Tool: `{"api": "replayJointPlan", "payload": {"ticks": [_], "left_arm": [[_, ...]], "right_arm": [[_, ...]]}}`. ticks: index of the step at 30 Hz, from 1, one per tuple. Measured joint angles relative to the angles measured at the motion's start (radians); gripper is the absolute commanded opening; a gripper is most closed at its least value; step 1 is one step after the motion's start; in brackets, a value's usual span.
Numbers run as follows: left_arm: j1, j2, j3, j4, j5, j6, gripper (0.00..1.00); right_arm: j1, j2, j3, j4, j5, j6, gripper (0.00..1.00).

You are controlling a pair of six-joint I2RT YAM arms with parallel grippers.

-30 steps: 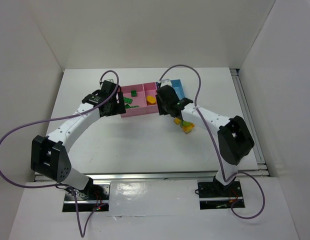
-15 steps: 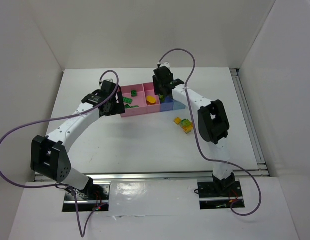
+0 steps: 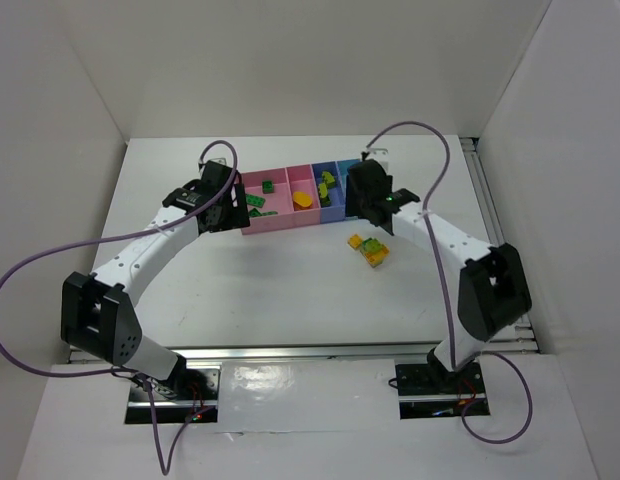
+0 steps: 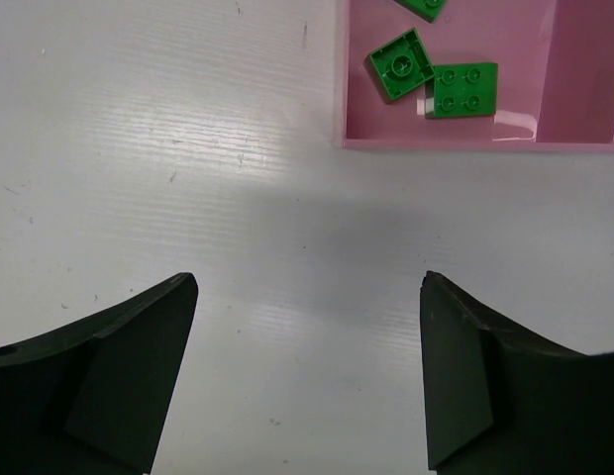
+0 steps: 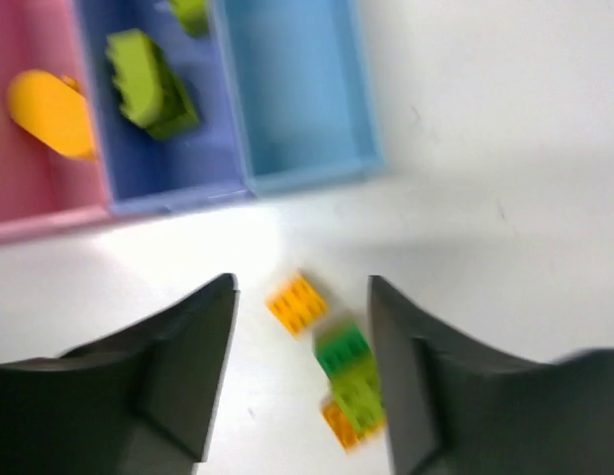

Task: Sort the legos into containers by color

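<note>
The containers (image 3: pixel 280 226) stand in a row at mid-table. The left pink bin (image 4: pixel 485 144) holds dark green legos (image 4: pixel 404 64). The second pink bin (image 5: pixel 30 188) holds an orange-yellow piece (image 5: pixel 54 114). The purple-blue bin (image 5: pixel 158 163) holds lime bricks (image 5: pixel 149 94). The light blue bin (image 5: pixel 297 99) is bare. My right gripper (image 5: pixel 302 287) is open above a loose orange brick (image 5: pixel 298 303) and a green, lime and orange stack (image 5: pixel 352 386). These lie on the table (image 3: pixel 375 254) in front of the bins. My left gripper (image 4: pixel 309 282) is open and empty, just left of the pink bin.
White walls close the table on the left, back and right. A metal rail (image 3: pixel 495 230) runs along the right edge. Cables loop from both arms. The left arm (image 3: pixel 160 240) reaches over the left half of the table.
My right gripper has left the purple-blue bin and swung right and nearer, over the loose bricks. Lime bricks now show in that bin. The left arm has not moved.
</note>
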Motion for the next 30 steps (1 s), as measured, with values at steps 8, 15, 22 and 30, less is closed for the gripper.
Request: {"api": "replayJointPlan", "payload": {"ticks": [8, 15, 22, 30], "left_arm": [[-0.016, 0.036, 0.003, -0.001, 0.006, 0.0, 0.92], [-0.037, 0.072, 0.014, -0.001, 0.014, 0.0, 0.91], [-0.039, 0.072, 0.019, 0.0, 0.016, 0.0, 0.91], [-0.039, 0.072, 0.019, 0.0, 0.019, 0.001, 0.91]], "right_arm": [[-0.014, -0.158, -0.276, -0.08, -0.039, 0.033, 0.75], [-0.014, -0.131, -0.296, -0.08, -0.09, -0.049, 0.64], [-0.014, -0.071, -0.27, -0.079, -0.097, -0.103, 0.52], [-0.013, -0.068, -0.263, -0.08, -0.102, -0.117, 0.23]]}}
